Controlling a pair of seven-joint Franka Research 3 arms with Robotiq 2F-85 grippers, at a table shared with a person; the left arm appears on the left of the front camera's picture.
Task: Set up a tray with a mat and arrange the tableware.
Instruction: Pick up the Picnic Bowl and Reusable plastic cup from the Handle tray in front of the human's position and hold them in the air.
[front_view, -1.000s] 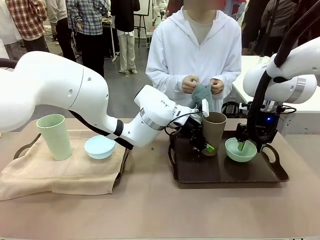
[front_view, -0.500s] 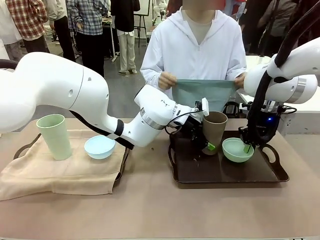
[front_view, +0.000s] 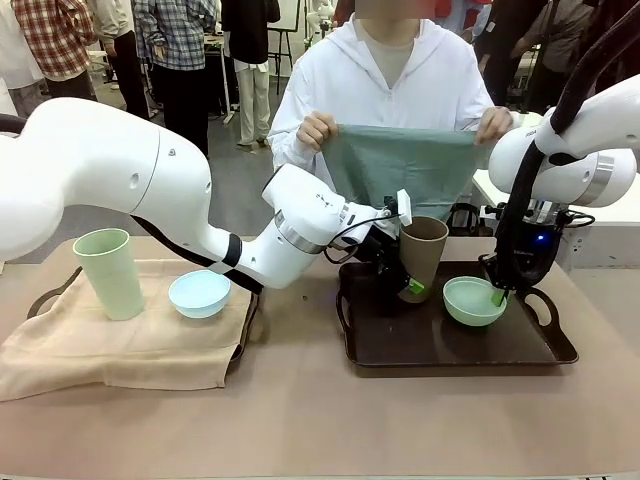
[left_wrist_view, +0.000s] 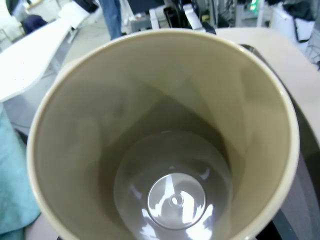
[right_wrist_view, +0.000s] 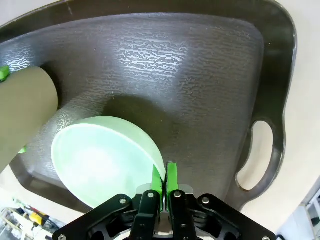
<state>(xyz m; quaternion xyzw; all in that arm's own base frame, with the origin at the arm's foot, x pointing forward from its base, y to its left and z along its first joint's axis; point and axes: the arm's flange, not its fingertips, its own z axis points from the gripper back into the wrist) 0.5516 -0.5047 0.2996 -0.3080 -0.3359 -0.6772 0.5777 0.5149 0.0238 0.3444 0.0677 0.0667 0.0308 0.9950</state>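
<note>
The dark tray (front_view: 450, 350) must be bare before the person's green mat (front_view: 405, 170), held spread above its far edge, can go down; both pieces on it are gripped. The left gripper (front_view: 405, 285), reaching across from the left, holds the brown cup (front_view: 420, 255) by its side, tilted and seemingly just off the tray; the right gripper (right_wrist_view: 165, 175), pointing straight down, has its jaws closed on the mint bowl's (right_wrist_view: 102, 157) right rim.
</note>
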